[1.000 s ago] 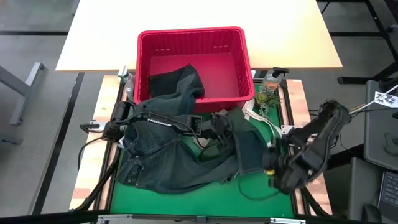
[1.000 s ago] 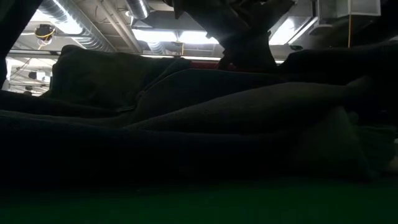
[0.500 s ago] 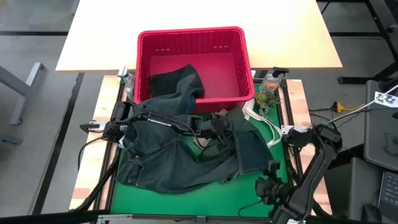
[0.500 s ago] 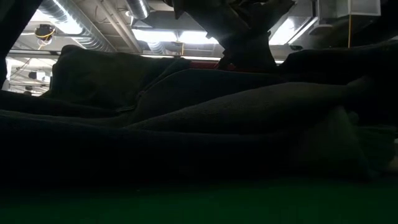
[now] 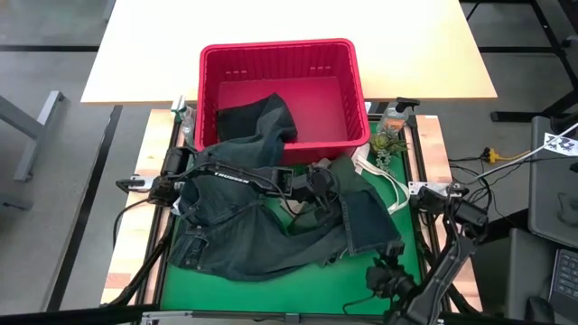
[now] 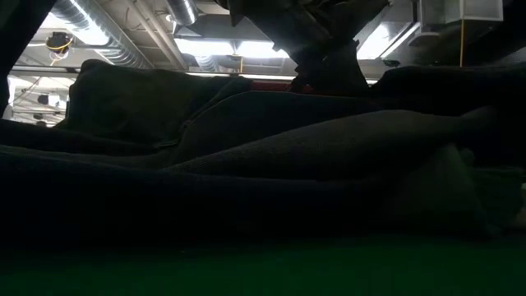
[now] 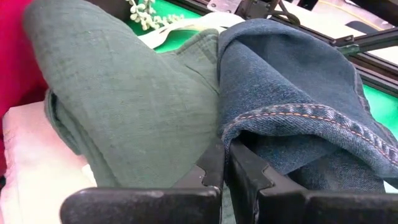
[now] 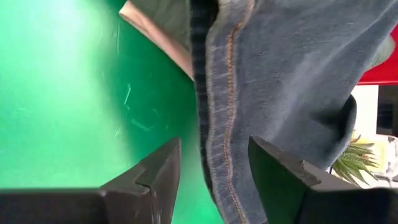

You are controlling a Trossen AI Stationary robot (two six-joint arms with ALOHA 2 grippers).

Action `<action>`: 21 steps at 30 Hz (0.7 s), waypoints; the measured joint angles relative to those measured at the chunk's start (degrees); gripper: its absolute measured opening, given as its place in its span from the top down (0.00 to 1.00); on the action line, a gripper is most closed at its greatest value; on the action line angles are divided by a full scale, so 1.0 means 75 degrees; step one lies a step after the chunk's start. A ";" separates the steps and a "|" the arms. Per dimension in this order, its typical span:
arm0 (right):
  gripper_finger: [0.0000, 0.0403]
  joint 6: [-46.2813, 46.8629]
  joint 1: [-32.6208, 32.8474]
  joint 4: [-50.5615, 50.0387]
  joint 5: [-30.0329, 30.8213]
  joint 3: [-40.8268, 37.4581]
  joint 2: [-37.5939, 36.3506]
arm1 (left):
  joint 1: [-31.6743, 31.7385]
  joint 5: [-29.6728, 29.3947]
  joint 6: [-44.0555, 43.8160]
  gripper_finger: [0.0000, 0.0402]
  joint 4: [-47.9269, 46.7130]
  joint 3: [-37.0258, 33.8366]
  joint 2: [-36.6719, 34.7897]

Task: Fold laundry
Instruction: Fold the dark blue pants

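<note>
Heavy blue denim jeans (image 5: 244,230) with orange stitching lie crumpled on the green mat, beside a soft olive shirt (image 7: 124,106). The left gripper (image 7: 224,171) is pinched narrow against the denim hem; the right gripper (image 8: 211,168) gapes wide above the mat.

Coarse denim jeans (image 5: 237,236); glossy plastic basket (image 5: 281,63)
</note>
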 joint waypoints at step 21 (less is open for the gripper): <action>0.53 0.1327 0.0000 0.0867 -0.0080 -0.1736 0.0473 | 0.0000 0.0043 0.0000 0.99 0.0003 0.0000 0.0003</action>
